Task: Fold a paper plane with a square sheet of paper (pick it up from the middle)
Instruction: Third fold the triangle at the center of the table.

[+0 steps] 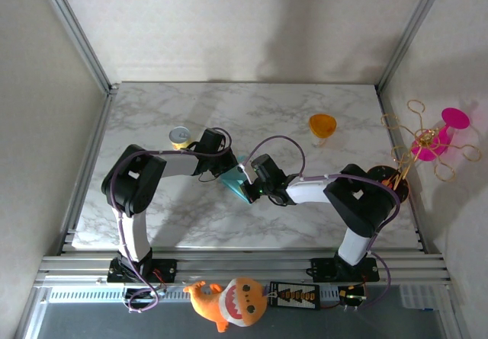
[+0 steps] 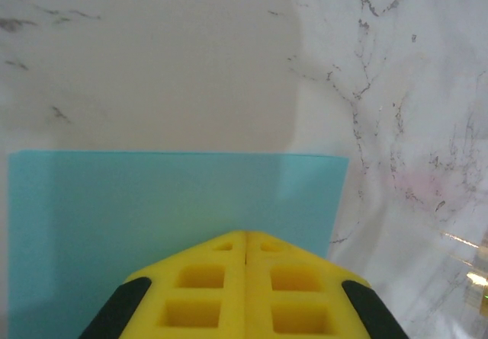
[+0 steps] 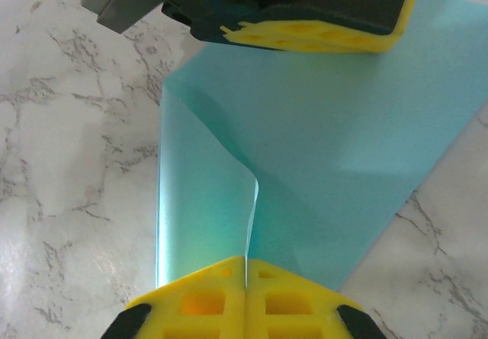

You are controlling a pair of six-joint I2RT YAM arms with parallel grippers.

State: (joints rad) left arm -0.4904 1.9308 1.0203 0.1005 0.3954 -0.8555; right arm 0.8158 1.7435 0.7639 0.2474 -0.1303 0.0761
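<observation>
The square sheet of paper (image 1: 235, 180) is teal-blue and lies mid-table between both grippers. My right gripper (image 3: 245, 261) is shut on the sheet (image 3: 343, 148); a thin raised edge runs straight into the seam between its yellow fingers, and the near part curls up off the marble. My left gripper (image 2: 245, 234) is shut, its tips pressed together over the flat part of the sheet (image 2: 168, 202), with no paper visible between them. From the right wrist, the left gripper's fingers (image 3: 320, 38) sit on the sheet's far side. From above, the left gripper (image 1: 226, 164) and right gripper (image 1: 248, 190) face each other. No finished paper plane is in view.
A small yellow can (image 1: 180, 135) stands just left of the left wrist. An orange cup (image 1: 322, 125) stands at the back right. A black pot (image 1: 389, 183) with wire and pink decorations (image 1: 431, 141) is at the right edge. Bare marble table (image 1: 152, 217) lies near left.
</observation>
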